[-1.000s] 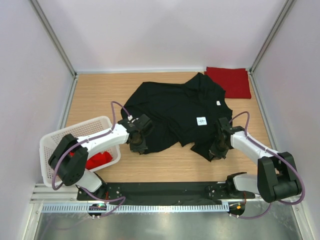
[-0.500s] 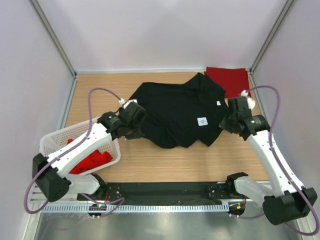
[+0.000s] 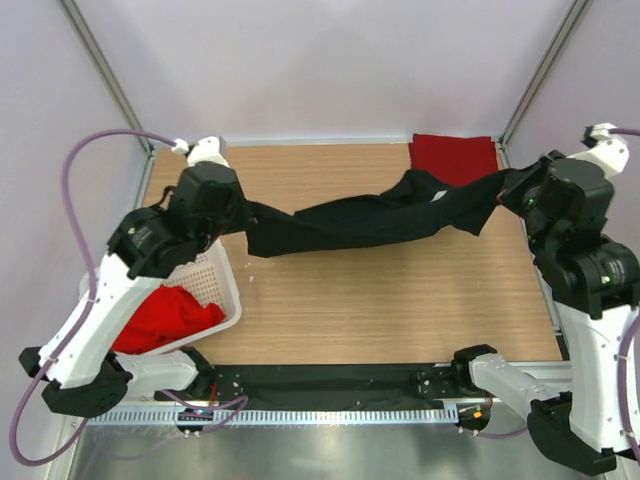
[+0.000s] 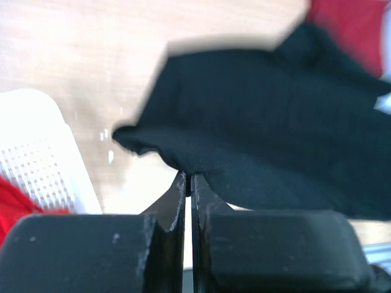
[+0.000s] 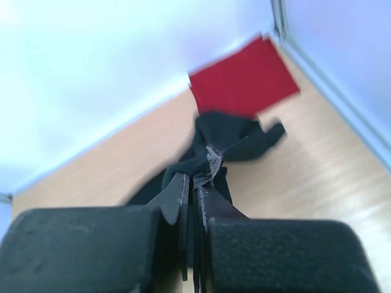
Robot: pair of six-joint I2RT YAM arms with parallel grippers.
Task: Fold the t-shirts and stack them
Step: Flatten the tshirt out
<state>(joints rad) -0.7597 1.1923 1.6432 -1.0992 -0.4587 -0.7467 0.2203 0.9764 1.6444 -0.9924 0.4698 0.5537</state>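
- The plain black cotton t-shirt (image 3: 370, 218) is stretched in a band between both arms over the wooden table (image 3: 380, 310).
- The left gripper (image 4: 188, 180) has its fingers pressed together on the shirt's left edge.
- The right gripper (image 5: 194, 183) pinches the right end.
- Both wrist views are blurred.
- A folded bright red t-shirt (image 3: 455, 162) lies in the far right corner.
- A crumpled red t-shirt (image 3: 165, 318) sits partly hidden in the white plastic lattice basket (image 3: 222, 285).

The black shirt (image 3: 370, 218) hangs stretched from side to side over the table (image 3: 380, 310), so it blocks the way from front to back. In front of it the wood is bare, with room to move. The basket (image 3: 222, 290) stands at the left, and a folded red shirt (image 3: 455, 158) fills the back right corner.
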